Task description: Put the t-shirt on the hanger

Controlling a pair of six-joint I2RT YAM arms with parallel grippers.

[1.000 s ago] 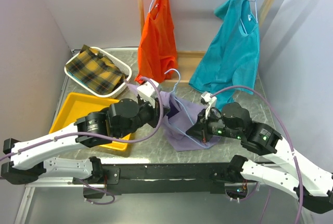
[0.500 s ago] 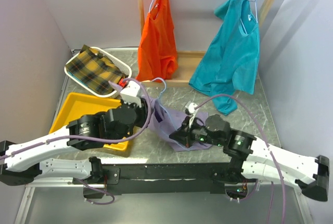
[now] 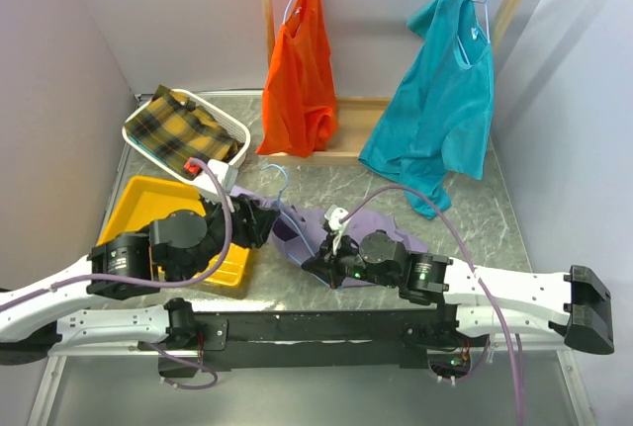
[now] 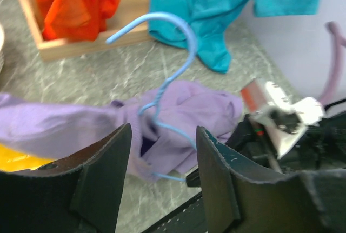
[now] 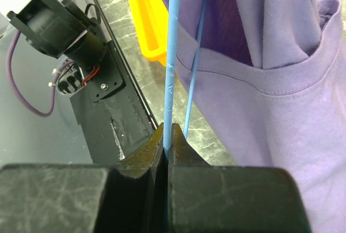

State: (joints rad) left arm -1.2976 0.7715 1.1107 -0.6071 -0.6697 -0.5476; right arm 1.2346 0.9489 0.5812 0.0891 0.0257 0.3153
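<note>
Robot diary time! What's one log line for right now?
right gripper: shut on hanger | left gripper: open, near t-shirt | t-shirt: draped on hanger, hanger wire partly inside, hook out

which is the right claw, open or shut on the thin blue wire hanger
Shut on it. The right claw has its fingers pressed together on the thin light blue wire hanger, no gap showing.
</note>
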